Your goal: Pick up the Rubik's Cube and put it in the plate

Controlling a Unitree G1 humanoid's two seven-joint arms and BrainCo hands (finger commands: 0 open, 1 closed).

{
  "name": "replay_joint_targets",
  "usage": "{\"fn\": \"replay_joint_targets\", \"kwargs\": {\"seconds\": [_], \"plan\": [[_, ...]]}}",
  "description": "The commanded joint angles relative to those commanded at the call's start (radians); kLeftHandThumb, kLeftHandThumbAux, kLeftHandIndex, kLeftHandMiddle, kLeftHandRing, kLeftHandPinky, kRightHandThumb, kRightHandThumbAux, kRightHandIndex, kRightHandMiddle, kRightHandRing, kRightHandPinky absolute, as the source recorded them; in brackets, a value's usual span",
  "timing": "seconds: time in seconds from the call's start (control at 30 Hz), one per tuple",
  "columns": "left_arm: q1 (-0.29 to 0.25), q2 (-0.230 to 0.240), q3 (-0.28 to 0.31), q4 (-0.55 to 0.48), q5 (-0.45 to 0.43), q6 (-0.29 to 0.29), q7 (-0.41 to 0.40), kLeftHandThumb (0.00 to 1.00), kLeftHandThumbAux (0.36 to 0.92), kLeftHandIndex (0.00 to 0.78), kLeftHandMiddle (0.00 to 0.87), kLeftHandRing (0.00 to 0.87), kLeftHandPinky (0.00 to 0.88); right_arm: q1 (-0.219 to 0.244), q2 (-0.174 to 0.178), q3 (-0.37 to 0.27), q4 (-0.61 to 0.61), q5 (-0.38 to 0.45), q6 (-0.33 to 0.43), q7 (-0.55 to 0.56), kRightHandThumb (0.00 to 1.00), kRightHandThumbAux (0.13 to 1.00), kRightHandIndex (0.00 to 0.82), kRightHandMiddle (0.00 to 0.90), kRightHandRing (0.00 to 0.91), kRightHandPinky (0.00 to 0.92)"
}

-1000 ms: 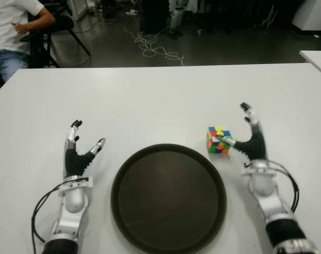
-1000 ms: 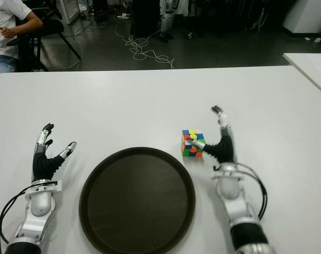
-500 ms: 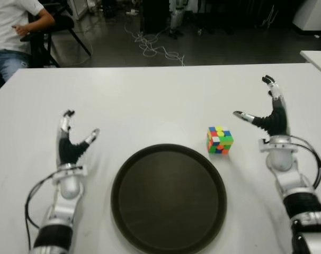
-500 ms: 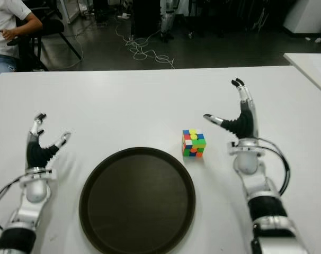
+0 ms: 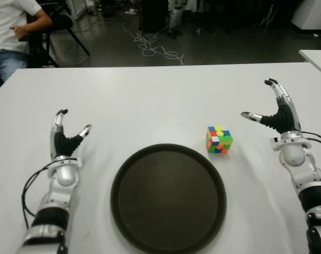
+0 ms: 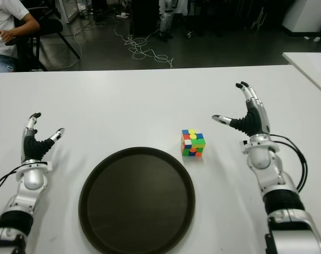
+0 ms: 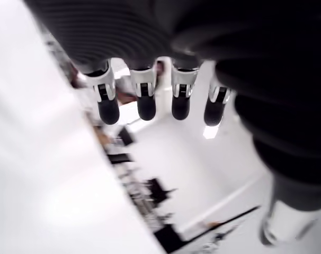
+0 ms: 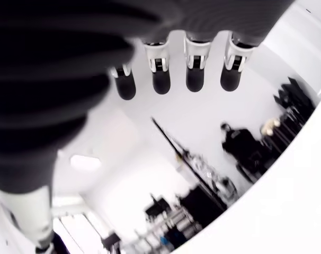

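The Rubik's Cube (image 5: 219, 139) sits on the white table (image 5: 150, 100), just off the right rim of the round dark plate (image 5: 168, 197). My right hand (image 5: 274, 108) is raised to the right of the cube and apart from it. Its fingers (image 8: 195, 66) are spread and hold nothing. My left hand (image 5: 65, 135) shows to the left of the plate, fingers (image 7: 144, 98) also spread and empty. The plate holds nothing.
A seated person (image 5: 12, 32) is beyond the table's far left corner, beside a dark chair (image 5: 54, 26). Cables (image 5: 155, 45) lie on the floor behind the table. Another white table's corner (image 5: 317, 55) shows at the far right.
My right hand has lifted away from the cube, where its thumb was touching, and moved right and farther back. My left hand has also shifted left and back. The cube stayed put.
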Motion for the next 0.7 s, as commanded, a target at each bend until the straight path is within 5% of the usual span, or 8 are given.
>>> {"fn": "replay_joint_targets", "kwargs": {"seconds": [0.27, 0.7], "plan": [[-0.043, -0.002, 0.001, 0.061, -0.010, 0.005, 0.024, 0.000, 0.664, 0.000, 0.003, 0.003, 0.023, 0.024, -0.002, 0.038, -0.229, -0.045, 0.218, 0.124, 0.000, 0.561, 0.000, 0.000, 0.000, 0.025], [-0.060, -0.008, -0.010, 0.095, -0.024, 0.009, 0.029, 0.000, 0.685, 0.000, 0.000, 0.000, 0.017, 0.024, -0.040, 0.065, -0.295, -0.064, 0.254, 0.221, 0.000, 0.543, 0.009, 0.005, 0.000, 0.022]]}}
